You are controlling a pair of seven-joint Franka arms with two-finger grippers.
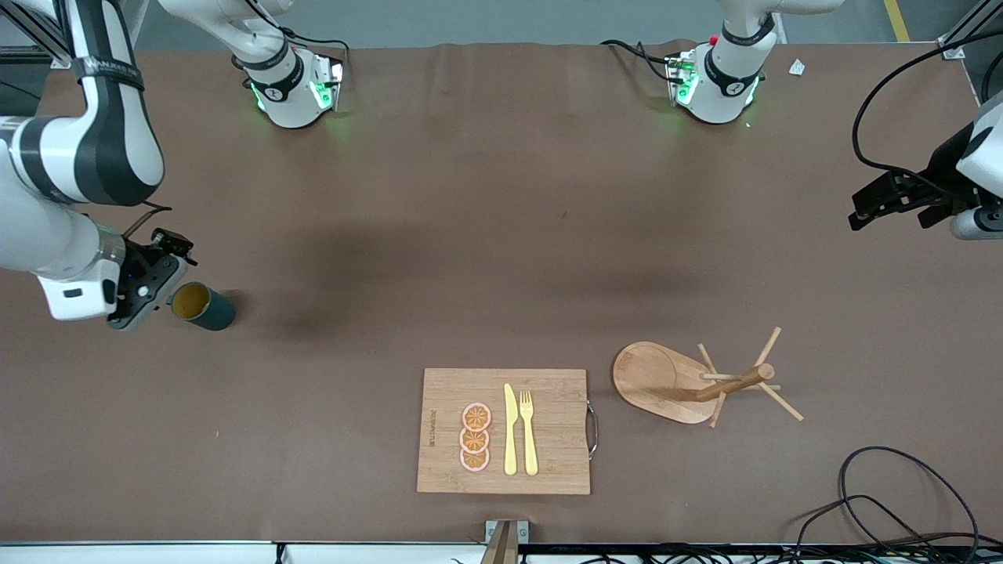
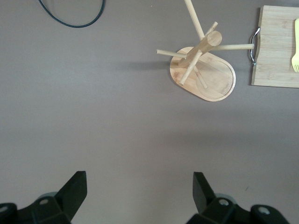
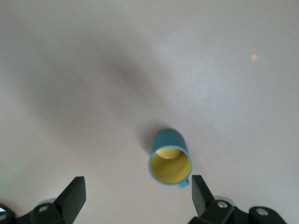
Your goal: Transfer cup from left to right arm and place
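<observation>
The cup [image 1: 203, 306], dark teal with a yellowish-gold inside, stands on the brown table at the right arm's end. In the right wrist view the cup [image 3: 170, 161] is seen from above, mouth up, with its handle beside one fingertip. My right gripper [image 1: 161, 276] hangs well above it, open and empty [image 3: 138, 189]; its fingers do not touch the cup. My left gripper [image 1: 893, 205] is open and empty [image 2: 140, 186], up over the bare table at the left arm's end.
A wooden peg rack [image 1: 709, 381] on an oval base stands toward the left arm's end. Beside it lies a cutting board [image 1: 505, 431] with a yellow knife, a fork and orange slices. Black cables [image 1: 901, 509] lie at the table's near corner.
</observation>
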